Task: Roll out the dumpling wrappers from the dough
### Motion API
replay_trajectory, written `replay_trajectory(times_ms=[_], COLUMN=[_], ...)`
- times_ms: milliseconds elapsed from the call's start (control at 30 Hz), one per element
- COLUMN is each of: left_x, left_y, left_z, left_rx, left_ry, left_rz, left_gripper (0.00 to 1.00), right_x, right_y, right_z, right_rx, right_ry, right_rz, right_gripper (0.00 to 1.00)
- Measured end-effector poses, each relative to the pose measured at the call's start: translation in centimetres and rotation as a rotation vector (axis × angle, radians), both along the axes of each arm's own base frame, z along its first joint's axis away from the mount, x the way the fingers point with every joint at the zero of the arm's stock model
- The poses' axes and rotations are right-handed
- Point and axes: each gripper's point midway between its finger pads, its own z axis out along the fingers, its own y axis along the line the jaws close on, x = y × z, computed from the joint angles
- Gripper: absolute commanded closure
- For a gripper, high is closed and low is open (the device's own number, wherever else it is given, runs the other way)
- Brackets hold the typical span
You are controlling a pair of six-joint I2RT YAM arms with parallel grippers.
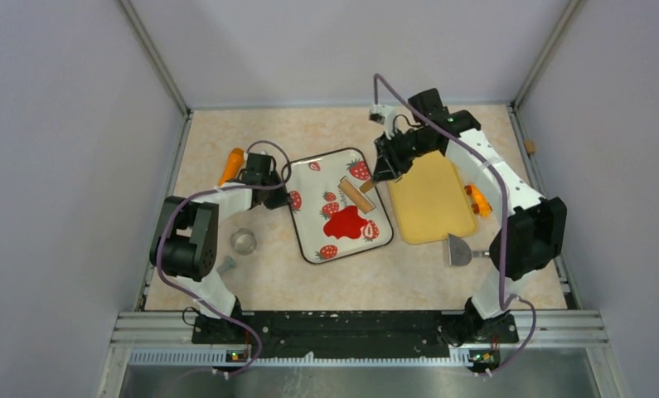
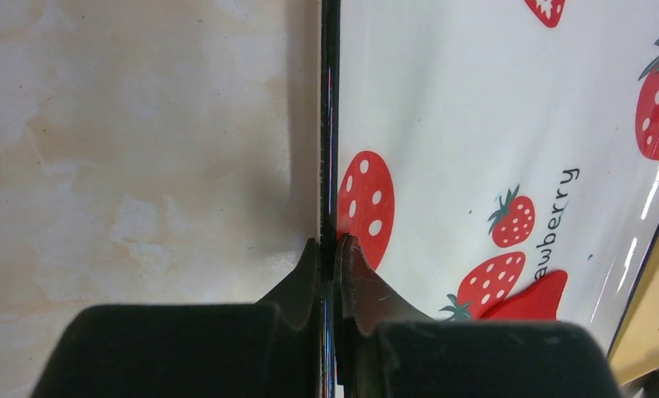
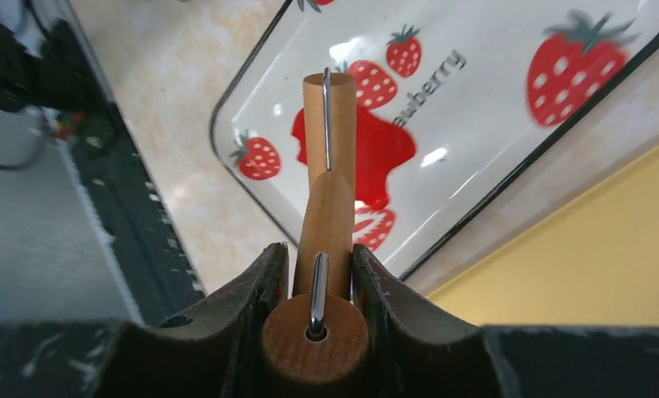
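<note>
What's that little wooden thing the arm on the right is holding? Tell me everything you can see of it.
It is a small wooden roller: a pale, smooth cylinder joined by a thin metal wire to a rounded wooden handle. The right end effector is shut on the handle, one finger on each side. The cylinder reaches out over the strawberry-printed tray, by the flattened red dough. It does not touch the dough.
</note>
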Motion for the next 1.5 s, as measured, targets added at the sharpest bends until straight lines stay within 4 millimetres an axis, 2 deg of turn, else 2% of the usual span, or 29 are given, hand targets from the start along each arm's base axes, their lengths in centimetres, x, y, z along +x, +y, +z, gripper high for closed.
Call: replay_trajectory(times_ms=[133, 267, 333, 567, 833, 933, 1267, 1500], left_x=[-0.1, -0.1, -0.2, -0.3, -0.4, -0.4, -0.4, -0.4], left_y=[0.0, 0.0, 0.0, -0.1, -0.2, -0.2, -0.2, -0.1], left_z=[0.0, 0.0, 0.0, 0.0, 0.0, 0.0, 0.0, 0.0], left_rx=[0.003, 0.002, 0.000, -0.006, -0.011, -0.012, -0.015, -0.015], left_ry=[-0.012, -0.016, -0.017, -0.019, -0.018, -0.018, -0.017, -0.017], left_rz=[-0.010, -0.015, -0.017, -0.020, -0.022, -0.020, -0.015, -0.009], left_gripper=[1.00, 1.00, 1.00, 1.00, 1.00, 1.00, 1.00, 1.00], right_x=[-0.1, -1.0, -1.1, -0.3, 1.0, 1.1, 1.0, 0.7], right_y=[-0.8, 0.1, 0.5, 0.8, -0.4, -0.7, -0.1, 1.5], right_z=[-2.9, -6.6, -7.5, -7.9, -11.9, -12.8, -13.3, -13.6], right_rx=[0.126, 0.175, 0.180, 0.193, 0.090, 0.068, 0.053, 0.047], right_ry=[0.308, 0.591, 0.659, 0.650, 0.636, 0.642, 0.659, 0.675], right_rz=[-0.171, -0.260, -0.279, -0.278, -0.346, -0.357, -0.355, -0.320], right_gripper=[1.00, 1.00, 1.00, 1.00, 1.00, 1.00, 1.00, 1.00])
